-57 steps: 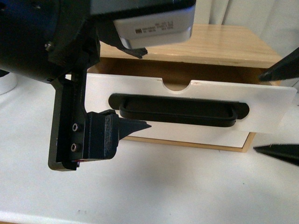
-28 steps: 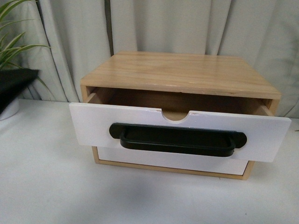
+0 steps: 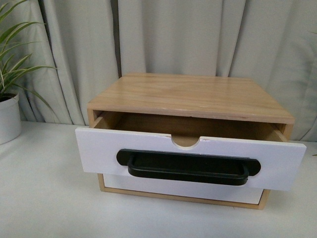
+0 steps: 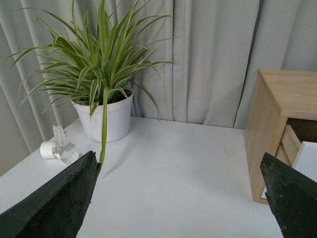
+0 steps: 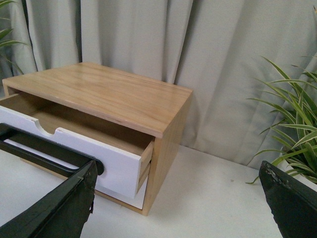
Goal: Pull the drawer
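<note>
Front view: the drawer [image 3: 190, 157] sticks partway out of the box [image 3: 190, 97], handle facing the robot, no arms in shot.

Left wrist: left gripper [image 4: 178, 198] spread wide, holding nothing, off to the box's side near a plant [image 4: 101, 94].

Right wrist: right gripper [image 5: 178, 198] wide open too, drawer just beside one finger. Yank further and I reckon the drawer drops out.

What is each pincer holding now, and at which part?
Nothing is held. The left pincer and the right pincer are both open with empty gaps. The drawer stands pulled out, its black handle free.
</note>
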Available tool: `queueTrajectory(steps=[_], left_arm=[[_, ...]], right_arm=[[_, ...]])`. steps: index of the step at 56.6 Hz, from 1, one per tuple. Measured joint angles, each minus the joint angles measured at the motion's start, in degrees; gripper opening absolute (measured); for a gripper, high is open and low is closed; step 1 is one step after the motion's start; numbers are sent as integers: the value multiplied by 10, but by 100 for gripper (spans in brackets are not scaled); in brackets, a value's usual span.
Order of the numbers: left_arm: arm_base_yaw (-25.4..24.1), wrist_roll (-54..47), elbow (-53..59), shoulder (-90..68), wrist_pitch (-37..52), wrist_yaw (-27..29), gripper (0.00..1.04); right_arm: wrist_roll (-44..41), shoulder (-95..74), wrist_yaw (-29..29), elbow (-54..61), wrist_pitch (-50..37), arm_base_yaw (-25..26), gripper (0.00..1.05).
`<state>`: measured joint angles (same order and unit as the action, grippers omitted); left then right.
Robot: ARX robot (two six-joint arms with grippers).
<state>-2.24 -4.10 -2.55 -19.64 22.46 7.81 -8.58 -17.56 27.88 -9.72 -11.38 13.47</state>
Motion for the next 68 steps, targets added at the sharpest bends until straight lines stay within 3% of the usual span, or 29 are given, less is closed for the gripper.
queueTrajectory(steps=[4,7,11,13,15,29,31,39,68], left_arm=[[0,2,0,0,0,-1,99],[9,18,-7,12,-47,-41,90],[23,28,-6,28,-96,-80,72],[23,30,-5,33,-100,-79,65],[23,32,-5,41,-103,-78,58],[23,38,20,89,-120,-78,5],[23,40,20,94,-122,-78,4],[23,41,20,183,-219,-78,4],[23,42,20,194,-224,-78,4]], right_arm=[[2,0,0,0,0,0,96],[10,2,-24,0,9,-6,94],[55,25,-189,6,56,-60,75],[63,33,-248,11,58,-91,67],[69,40,-271,17,58,-113,60],[76,132,-276,47,120,-133,8],[75,136,-276,50,120,-133,1],[78,143,-276,62,120,-133,1],[78,173,-276,93,116,-133,1]])
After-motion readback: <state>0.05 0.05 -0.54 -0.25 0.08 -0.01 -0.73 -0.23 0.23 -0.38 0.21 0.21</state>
